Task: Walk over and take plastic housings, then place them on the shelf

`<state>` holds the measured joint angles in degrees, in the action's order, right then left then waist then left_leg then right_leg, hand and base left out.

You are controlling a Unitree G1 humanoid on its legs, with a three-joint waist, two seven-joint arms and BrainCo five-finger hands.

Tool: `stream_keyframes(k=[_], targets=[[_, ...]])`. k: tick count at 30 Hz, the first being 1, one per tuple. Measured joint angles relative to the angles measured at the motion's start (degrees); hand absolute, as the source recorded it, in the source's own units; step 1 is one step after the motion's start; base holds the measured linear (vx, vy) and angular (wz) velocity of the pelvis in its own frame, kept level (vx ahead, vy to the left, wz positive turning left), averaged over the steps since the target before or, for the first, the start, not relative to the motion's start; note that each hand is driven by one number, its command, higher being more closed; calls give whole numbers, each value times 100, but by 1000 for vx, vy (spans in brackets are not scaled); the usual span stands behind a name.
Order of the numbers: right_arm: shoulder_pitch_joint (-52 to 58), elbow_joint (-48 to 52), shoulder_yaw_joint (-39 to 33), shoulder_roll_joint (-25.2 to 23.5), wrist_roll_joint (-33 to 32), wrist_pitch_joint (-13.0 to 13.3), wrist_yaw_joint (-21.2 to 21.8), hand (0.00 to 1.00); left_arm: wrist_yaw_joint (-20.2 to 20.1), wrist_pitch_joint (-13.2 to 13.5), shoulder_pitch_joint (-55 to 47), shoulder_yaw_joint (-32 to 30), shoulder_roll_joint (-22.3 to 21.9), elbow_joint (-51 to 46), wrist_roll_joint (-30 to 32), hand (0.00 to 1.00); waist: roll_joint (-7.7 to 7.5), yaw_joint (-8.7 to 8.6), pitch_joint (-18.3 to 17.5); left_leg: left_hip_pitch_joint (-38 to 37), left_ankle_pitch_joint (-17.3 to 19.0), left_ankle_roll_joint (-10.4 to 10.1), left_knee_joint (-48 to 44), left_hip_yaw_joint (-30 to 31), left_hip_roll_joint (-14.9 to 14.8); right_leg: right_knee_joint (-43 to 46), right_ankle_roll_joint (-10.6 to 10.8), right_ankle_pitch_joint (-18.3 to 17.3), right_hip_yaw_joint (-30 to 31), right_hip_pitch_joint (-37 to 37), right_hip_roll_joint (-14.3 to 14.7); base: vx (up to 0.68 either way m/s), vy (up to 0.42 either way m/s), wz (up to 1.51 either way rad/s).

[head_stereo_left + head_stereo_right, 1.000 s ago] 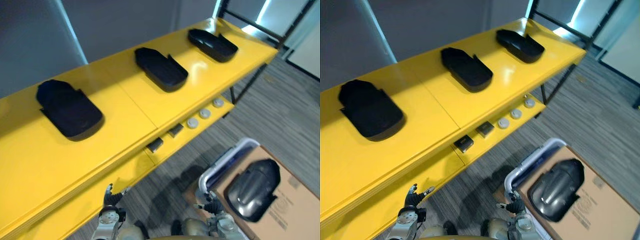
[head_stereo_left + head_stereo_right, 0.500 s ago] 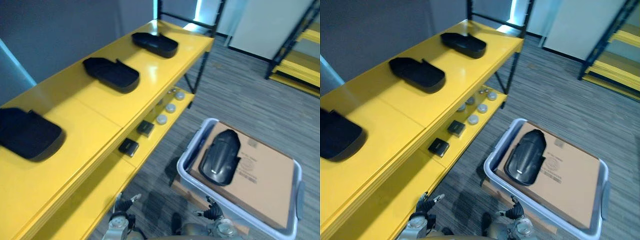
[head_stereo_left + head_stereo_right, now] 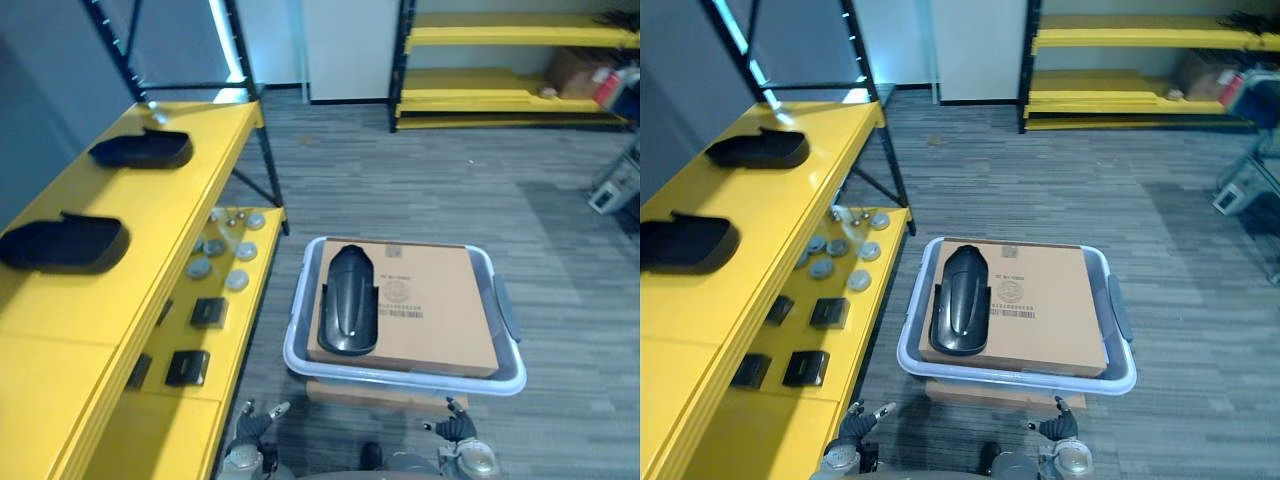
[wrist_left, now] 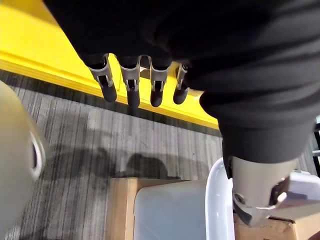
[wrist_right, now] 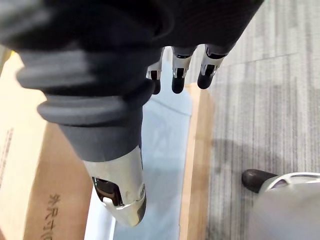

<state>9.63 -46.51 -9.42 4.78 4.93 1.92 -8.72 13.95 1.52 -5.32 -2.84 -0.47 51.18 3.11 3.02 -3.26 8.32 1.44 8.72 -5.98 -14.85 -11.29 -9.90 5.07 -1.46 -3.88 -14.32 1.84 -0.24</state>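
A black plastic housing [image 3: 347, 298] lies on a cardboard box [image 3: 430, 310] inside a pale grey bin [image 3: 400, 375] on another cardboard box, straight ahead of me. Two more black housings [image 3: 142, 150] [image 3: 62, 243] rest on the top of the yellow shelf [image 3: 70, 330] along the left. My left hand [image 3: 255, 422] and right hand [image 3: 455, 428] hang low at the near edge, short of the bin. Both are open and hold nothing; the left fingers [image 4: 131, 85] and right fingers [image 5: 182, 67] are straight.
The shelf's lower level carries small round discs [image 3: 238, 252] and black boxes [image 3: 188, 367]. A black shelf post [image 3: 268, 190] stands by the bin's far left corner. More yellow racks [image 3: 500, 60] line the back wall. Grey carpet [image 3: 430, 180] lies beyond the bin.
The camera has swung to the right: the shelf now sits at the left and the bin with its housing is in the middle. Both hands stay low and open.
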Motion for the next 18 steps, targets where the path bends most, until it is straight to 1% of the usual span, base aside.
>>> stream_keyframes(k=[1,2,3,4,5,8,10,14,17,18], targets=[[36,-70,-127,-15,-74,-5,-4,0,4,-3,4,-11,43,5,-29,0,-54,5,-19,-81,-123,115,133,5,51,22,86,-44,30,48,-37,150,187,6],[98,-85,-226,-96,-203,10,-6,0,4,1,11,-10,115,2,-33,0,-113,-24,-53,-231,-154,137,403,26,191,-5,149,-64,10,112,-137,153,188,10],[107,-130,-275,-139,-261,12,-6,0,6,2,10,-12,143,1,-33,0,-167,-42,-70,-248,-214,190,543,27,258,-29,175,-54,-6,119,-191,135,178,23],[104,-195,-425,-230,-342,11,-5,0,4,1,10,-11,196,2,-33,0,-243,-55,-97,-346,-311,243,809,25,384,-80,210,-34,-38,113,-285,144,162,20],[114,-223,-559,-274,-461,11,-5,0,3,0,0,-12,226,4,-34,0,-278,-67,-122,-426,-409,302,1023,23,494,-156,272,12,-62,155,-355,198,181,19],[147,-228,-1029,-291,-714,12,-67,0,3,-2,-25,-41,278,5,-36,0,-276,-70,-117,-590,-441,344,1206,27,682,-382,379,78,-118,365,-487,200,147,12],[142,-226,-1150,-304,-783,24,-123,0,5,-2,-65,-141,323,5,-37,0,-294,-66,-119,-718,-440,344,1260,8,729,-466,417,103,-111,508,-498,140,71,0],[92,-134,-1376,-353,-785,36,-134,0,4,-2,-98,-197,426,5,-81,0,-341,-63,-123,-787,-439,345,1302,-31,732,-475,425,112,-17,526,-521,89,31,-8],[187,471,-1695,-374,-786,4,-244,0,-6,-3,-157,-236,368,5,-110,0,-359,-73,-121,-881,-437,346,1337,-108,726,-483,428,115,71,566,-514,28,-4,-17],[275,905,-1815,-366,-782,-1,-309,0,-8,-3,-171,-237,350,3,-128,0,-367,-87,-122,-955,-436,346,1402,-140,717,-494,428,115,106,589,-496,1,-10,-15]])
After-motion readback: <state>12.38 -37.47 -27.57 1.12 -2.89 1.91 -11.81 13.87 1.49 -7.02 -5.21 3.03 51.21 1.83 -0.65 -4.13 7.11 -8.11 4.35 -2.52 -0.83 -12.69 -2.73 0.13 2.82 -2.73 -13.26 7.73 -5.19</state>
